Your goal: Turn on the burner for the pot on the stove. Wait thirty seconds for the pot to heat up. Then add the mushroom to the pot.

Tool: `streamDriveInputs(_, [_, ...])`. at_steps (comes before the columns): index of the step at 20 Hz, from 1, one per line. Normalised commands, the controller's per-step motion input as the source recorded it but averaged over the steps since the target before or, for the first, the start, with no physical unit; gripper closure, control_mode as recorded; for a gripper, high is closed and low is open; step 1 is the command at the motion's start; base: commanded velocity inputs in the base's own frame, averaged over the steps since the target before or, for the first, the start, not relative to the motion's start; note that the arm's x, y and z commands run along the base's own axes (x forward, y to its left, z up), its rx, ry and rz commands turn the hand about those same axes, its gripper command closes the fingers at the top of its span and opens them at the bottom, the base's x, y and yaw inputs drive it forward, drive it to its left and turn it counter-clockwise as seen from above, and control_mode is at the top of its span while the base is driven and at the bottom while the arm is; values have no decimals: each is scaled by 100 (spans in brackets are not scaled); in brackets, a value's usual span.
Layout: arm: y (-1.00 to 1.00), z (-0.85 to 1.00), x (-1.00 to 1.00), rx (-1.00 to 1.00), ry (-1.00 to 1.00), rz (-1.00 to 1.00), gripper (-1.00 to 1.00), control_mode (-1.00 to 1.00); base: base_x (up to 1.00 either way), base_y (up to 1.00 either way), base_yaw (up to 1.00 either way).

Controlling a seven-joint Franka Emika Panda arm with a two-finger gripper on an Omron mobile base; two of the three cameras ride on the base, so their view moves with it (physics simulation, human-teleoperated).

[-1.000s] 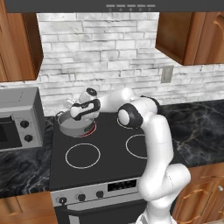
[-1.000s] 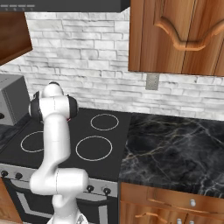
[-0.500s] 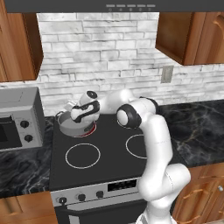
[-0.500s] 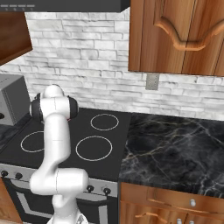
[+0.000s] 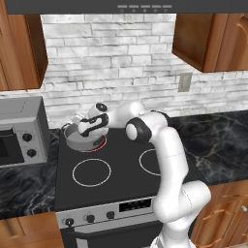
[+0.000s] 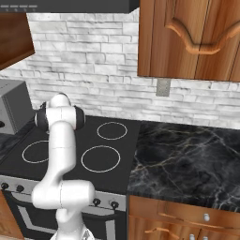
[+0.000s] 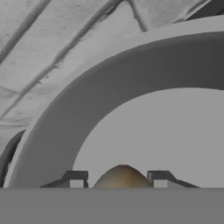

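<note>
The pot [image 5: 80,138] sits upright on the red-rimmed burner [image 5: 97,143] at the stove's [image 5: 121,189] rear left corner, its side handle toward the toaster oven [image 5: 22,131] beside the stove. The gripper [image 7: 118,179] hangs just over the pot's opening, fingers part open around the mushroom [image 7: 124,176], whose brown rounded cap points up into the hand view; its stem is hidden. Behind the pot rises the brick wall [image 5: 111,63].
</note>
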Motion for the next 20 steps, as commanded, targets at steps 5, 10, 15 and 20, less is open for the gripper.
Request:
streamDriveInputs(5, [0,-6,12,0,0,0,-100,-100,0,0,0])
streamDriveInputs(10, [0,21,0,0,0,0,-100,-100,0,0,0])
streamDriveInputs(15, [0,30,0,0,0,0,-100,-100,0,0,0])
streamDriveInputs(20, [0,39,1,0,-1,0,-100,-100,0,0,0])
